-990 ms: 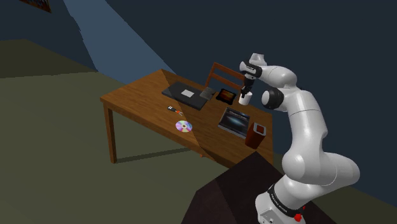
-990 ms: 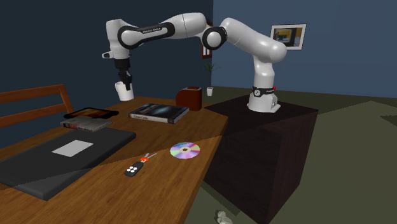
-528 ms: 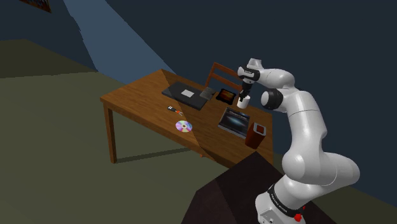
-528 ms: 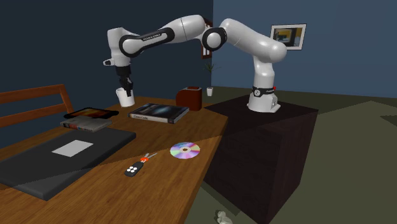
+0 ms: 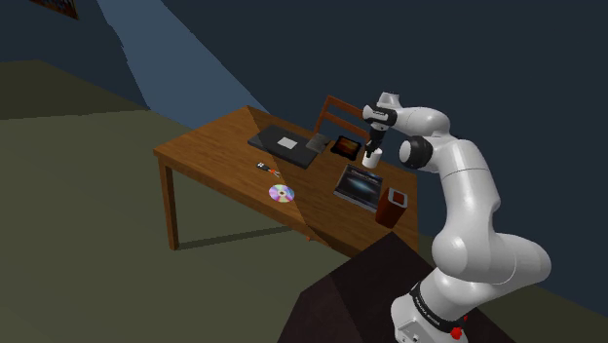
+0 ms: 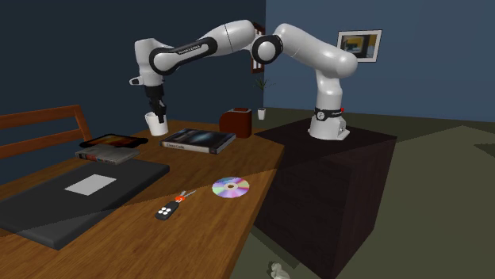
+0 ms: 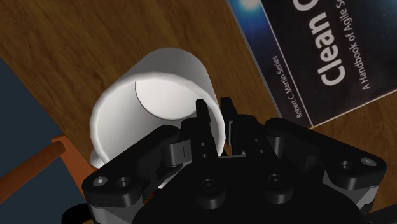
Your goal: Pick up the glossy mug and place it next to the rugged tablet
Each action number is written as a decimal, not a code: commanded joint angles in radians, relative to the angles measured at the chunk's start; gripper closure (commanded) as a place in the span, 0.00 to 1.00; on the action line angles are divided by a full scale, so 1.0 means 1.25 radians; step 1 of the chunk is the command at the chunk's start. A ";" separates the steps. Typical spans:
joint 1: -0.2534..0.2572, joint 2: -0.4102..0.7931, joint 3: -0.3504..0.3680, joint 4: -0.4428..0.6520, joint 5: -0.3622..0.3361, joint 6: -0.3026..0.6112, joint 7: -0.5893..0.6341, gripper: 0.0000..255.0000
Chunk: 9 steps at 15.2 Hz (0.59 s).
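Arm: I see it reaching from the stand (image 6: 329, 178) out over the wooden table (image 5: 209, 146), with the gripper (image 6: 156, 109) pointing down.
Fingers: the fingers (image 7: 202, 121) are drawn close together and pinch the wall of the mug (image 7: 149, 102), one inside the rim and one outside. The hold looks firm in the wrist view.
Mug: white and shiny, mouth up, hanging from the gripper (image 5: 371, 144) low over the table. I cannot tell whether its base touches the wood.
Mug position: the mug (image 6: 156, 124) is between the tablet (image 6: 113, 141) and the book (image 6: 198, 140), near both and touching neither. In the shoulder view the mug (image 5: 370, 155) is just beside the tablet (image 5: 346, 146).
Tablet: dark frame, orange screen, lying flat near the chair (image 5: 341, 109).
Book: dark cover, flat, with its edge near the mug in the wrist view (image 7: 318, 51).
Elsewhere on table: a disc (image 6: 230, 187), a key fob (image 6: 166, 211), a dark pad (image 6: 75, 194) and a brown box (image 6: 236, 121), all well apart from the mug.
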 commanded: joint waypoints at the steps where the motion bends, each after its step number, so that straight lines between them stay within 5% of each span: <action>1: 0.000 0.000 0.000 0.000 0.000 0.000 0.000 1.00; 2: 0.000 0.000 0.000 0.000 0.000 0.000 0.000 0.00; 9: 0.002 -0.013 0.000 0.031 0.000 -0.043 0.000 0.00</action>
